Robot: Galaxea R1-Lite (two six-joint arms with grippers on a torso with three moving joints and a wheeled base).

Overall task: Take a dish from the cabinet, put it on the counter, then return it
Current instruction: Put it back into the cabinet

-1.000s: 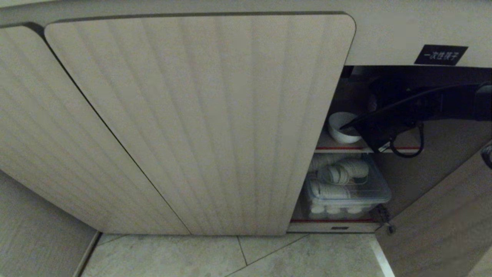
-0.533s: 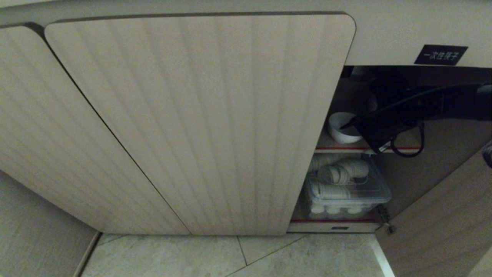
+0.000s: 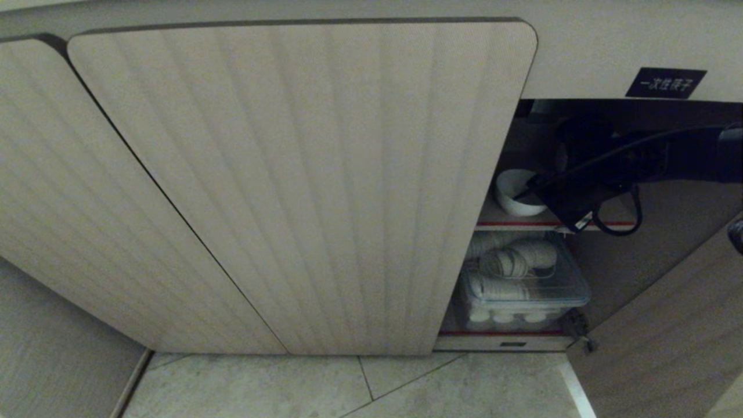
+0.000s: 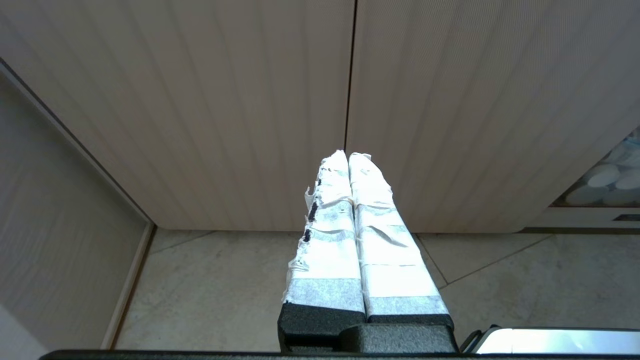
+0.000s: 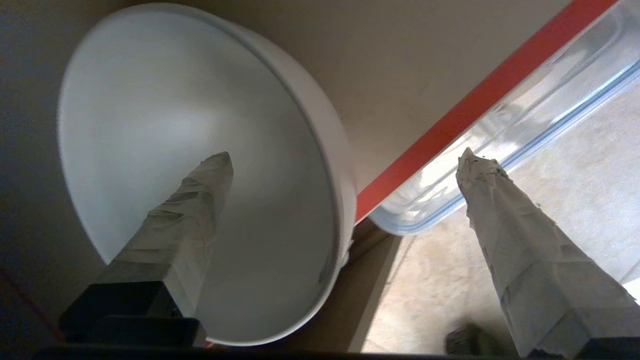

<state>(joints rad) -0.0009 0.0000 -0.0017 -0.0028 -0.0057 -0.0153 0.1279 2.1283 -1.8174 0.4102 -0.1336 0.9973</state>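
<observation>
On the cabinet (image 3: 302,174) shelf, white bowl (image 5: 200,170) straddled by spread right gripper (image 5: 345,157).

Pale stone-look tile floor (image 3: 302,389) with thin grout lines, dim light; beige side panel (image 3: 52,348) at left.

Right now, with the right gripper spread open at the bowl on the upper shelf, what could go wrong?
1. The right gripper straddles the white bowl's rim, one finger inside; pulling back at an angle might drag the bowl along.
2. The bowl sits near the red shelf edge, so a nudge could tip it onto the clear plastic container below.
3. The closed cabinet door stands close beside the bowl, leaving little room.
</observation>
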